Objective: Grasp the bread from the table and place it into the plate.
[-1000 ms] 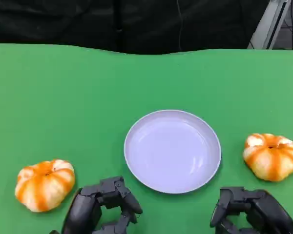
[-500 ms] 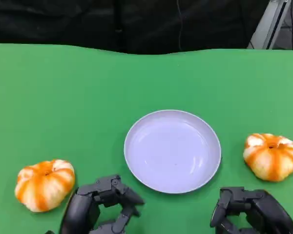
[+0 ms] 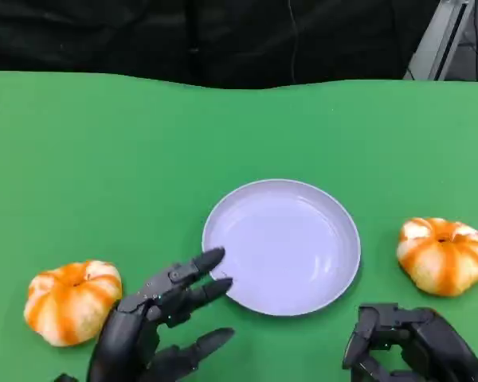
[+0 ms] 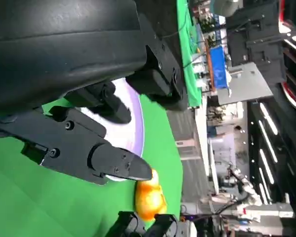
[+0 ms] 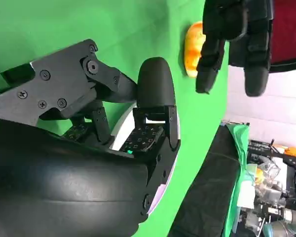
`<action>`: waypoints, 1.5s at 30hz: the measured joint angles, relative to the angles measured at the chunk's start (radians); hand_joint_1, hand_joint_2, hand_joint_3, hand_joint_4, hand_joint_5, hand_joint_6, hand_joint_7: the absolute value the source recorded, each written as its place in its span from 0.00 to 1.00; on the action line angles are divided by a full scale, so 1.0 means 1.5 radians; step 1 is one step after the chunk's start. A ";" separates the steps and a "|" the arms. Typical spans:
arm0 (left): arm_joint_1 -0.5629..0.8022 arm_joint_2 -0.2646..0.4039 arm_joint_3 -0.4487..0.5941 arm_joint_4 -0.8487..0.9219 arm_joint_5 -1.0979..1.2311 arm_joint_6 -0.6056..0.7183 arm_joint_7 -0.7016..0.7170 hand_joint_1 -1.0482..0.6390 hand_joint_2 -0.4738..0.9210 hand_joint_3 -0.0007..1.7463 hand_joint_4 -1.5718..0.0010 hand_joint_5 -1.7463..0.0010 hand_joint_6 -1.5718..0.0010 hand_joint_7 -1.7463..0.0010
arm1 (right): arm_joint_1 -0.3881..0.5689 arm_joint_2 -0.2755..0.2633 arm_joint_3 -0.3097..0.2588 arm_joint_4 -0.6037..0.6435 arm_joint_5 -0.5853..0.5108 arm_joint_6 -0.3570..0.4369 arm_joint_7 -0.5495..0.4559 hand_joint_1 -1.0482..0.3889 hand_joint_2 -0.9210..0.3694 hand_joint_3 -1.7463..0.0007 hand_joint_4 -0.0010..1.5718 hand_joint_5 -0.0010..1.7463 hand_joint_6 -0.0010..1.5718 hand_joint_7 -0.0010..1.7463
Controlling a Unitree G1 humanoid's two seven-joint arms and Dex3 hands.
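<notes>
Two orange-and-white pumpkin-shaped breads lie on the green table, one at the left [image 3: 72, 301] and one at the right [image 3: 444, 255]. Between them sits the white plate [image 3: 280, 245], with nothing in it. My left hand [image 3: 163, 326] is beside the left bread, to its right. Its fingers are spread, holding nothing, and the fingertips [image 3: 209, 259] reach the plate's near-left rim. My right hand [image 3: 406, 354] stays low, in front of the right bread, with fingers curled in on nothing. The left wrist view shows the right bread [image 4: 149, 197] past the plate [image 4: 134, 123]. The right wrist view shows the left bread [image 5: 192, 47] behind my left hand [image 5: 234, 34].
The green cloth [image 3: 127, 159] stretches wide and bare behind the plate to the table's far edge, with dark drapes beyond. A metal frame [image 3: 442, 36] stands at the back right corner.
My left hand's fingers have uncurled and spread out toward the plate's rim. The right hand, both breads and the plate have not moved.
</notes>
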 measured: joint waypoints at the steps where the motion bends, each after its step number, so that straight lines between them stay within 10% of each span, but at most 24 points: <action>1: 0.003 0.003 0.000 -0.012 0.001 0.000 0.000 0.24 1.00 0.10 0.64 1.00 0.74 1.00 | 0.000 0.000 0.000 0.000 0.000 0.000 0.000 0.66 0.19 0.50 0.53 0.83 0.54 0.67; 45: 0.072 0.178 0.157 -0.279 0.389 0.148 0.202 0.09 1.00 0.13 0.65 0.99 0.63 0.98 | 0.001 0.002 0.000 0.000 0.001 0.001 0.006 0.66 0.20 0.49 0.53 0.83 0.54 0.68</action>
